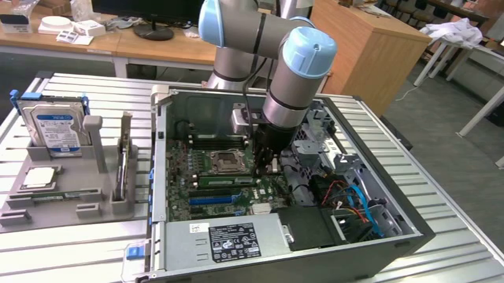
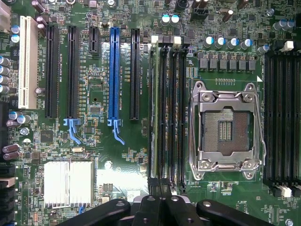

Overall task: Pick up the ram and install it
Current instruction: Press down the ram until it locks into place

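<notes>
While the arm stood inside the open case [image 1: 409, 233], the gripper [image 1: 264, 166] was closed. Its black fingers [image 2: 146, 212] sat together just off one end of the memory slot bank [image 2: 171, 113]. Nothing showed between them, and I could not tell whether they touched anything.

Position of the ram [image 2: 153, 113]: seen edge-on as a thin pale-green strip along the outermost slot of that bank. This is the side away from the processor socket [image 2: 228, 125] and toward the blue expansion slot [image 2: 113, 75]. I could not tell whether it was fully seated or latched.

Handling (judgement): light, stiff and thin, likely brittle if bent or twisted. Best taken across the two flat faces near mid-length, clear of the contact edge, and kept parallel to the slot. Uneven pressure at one end would risk tilting it.

Materials and shapes:
- The motherboard [image 2: 99, 155] was glossy green, densely printed, with small cylindrical capacitors.
- The slots were long, black and ribbed, with pale end clips.
- The socket was a square bright-metal frame around a dark pin field.
- The heat sink [image 2: 69, 183] was pale finned metal.
- The case was dark sheet steel.
</notes>
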You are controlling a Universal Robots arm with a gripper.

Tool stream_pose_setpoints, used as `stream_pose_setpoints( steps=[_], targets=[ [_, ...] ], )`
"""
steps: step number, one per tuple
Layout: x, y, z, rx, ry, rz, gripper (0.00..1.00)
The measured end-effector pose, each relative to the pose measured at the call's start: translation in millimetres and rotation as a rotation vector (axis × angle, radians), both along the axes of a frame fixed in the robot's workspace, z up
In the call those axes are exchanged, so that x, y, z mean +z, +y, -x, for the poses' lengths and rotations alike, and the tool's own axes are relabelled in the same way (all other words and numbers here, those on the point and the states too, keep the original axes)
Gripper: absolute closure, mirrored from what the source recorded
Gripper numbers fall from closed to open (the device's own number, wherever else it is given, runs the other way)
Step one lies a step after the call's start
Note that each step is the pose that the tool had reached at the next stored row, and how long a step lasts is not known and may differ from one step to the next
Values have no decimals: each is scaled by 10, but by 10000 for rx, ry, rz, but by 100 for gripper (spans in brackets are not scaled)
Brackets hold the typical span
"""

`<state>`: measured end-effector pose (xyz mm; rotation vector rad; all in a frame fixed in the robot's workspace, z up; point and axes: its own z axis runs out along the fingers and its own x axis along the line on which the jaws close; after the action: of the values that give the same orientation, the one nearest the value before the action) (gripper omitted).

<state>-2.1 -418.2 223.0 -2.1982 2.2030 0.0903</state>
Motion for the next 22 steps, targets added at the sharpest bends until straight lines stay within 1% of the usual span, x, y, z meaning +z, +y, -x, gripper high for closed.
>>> stream_pose_setpoints(
  steps=[3,10,19,22],
  targets=[
    [8,1,-1,-2,-1,-8,89],
    [93,0,-4,0,2,33,89],
    [246,0,-4,0,2,138,89],
    [248,0,-4,0,2,139,89]
  ],
)
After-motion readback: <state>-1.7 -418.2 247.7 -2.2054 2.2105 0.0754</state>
